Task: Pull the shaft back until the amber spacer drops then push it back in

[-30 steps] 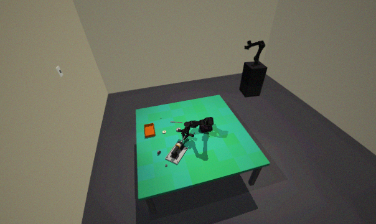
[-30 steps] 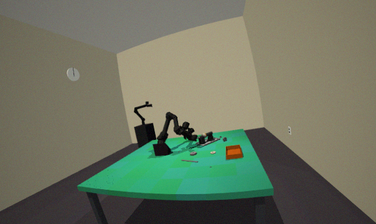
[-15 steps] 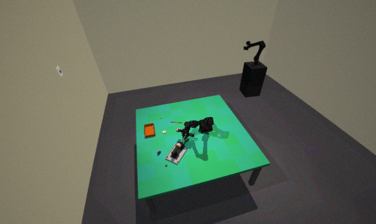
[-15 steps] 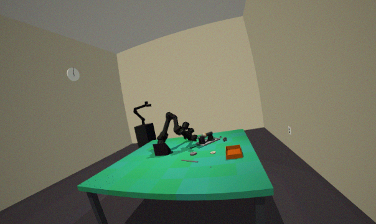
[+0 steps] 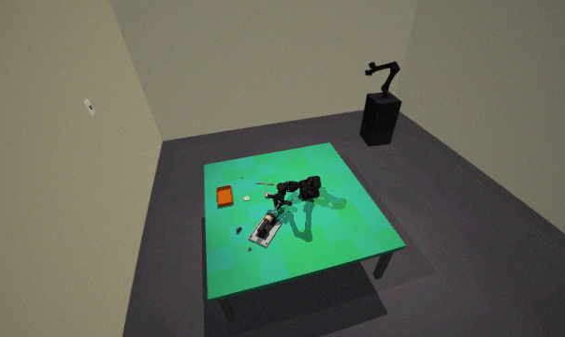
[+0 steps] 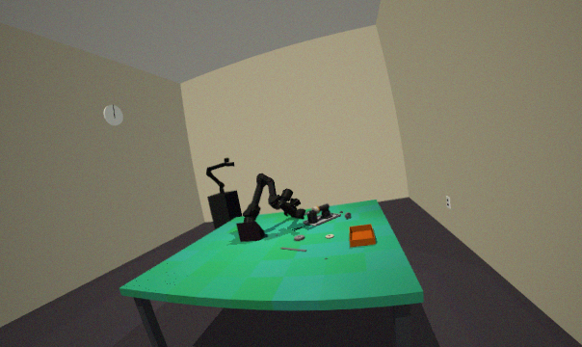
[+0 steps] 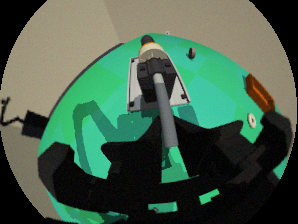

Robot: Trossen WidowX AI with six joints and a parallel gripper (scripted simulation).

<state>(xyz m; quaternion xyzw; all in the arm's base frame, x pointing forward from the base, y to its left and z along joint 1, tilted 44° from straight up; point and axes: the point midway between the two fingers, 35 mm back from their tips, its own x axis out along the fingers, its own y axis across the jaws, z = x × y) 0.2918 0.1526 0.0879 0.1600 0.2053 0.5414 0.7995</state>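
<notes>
My gripper (image 5: 281, 204) (image 6: 302, 214) (image 7: 164, 117) is shut on the rear end of the grey shaft (image 7: 164, 102). The shaft runs through a black support block (image 7: 155, 75) (image 6: 312, 217) on a pale base plate (image 5: 272, 237) (image 7: 131, 90). Beyond that block, a pale spacer and a thin amber band (image 7: 149, 44) are on the shaft line. An amber patch (image 5: 268, 218) also shows between the blocks in the top view. The dark housing (image 5: 263, 229) (image 6: 325, 210) (image 7: 146, 38) stands at the far end. The exact gap between amber spacer and housing is too small to tell.
An orange tray (image 5: 224, 197) (image 6: 362, 235) (image 7: 260, 93) stands off to the side. A white ring (image 5: 247, 198) (image 6: 330, 236) (image 7: 252, 117) lies between tray and arm. A thin rod (image 5: 265, 183) (image 6: 293, 249) and a dark piece (image 5: 239, 229) (image 6: 348, 215) (image 7: 192, 52) also lie on the table.
</notes>
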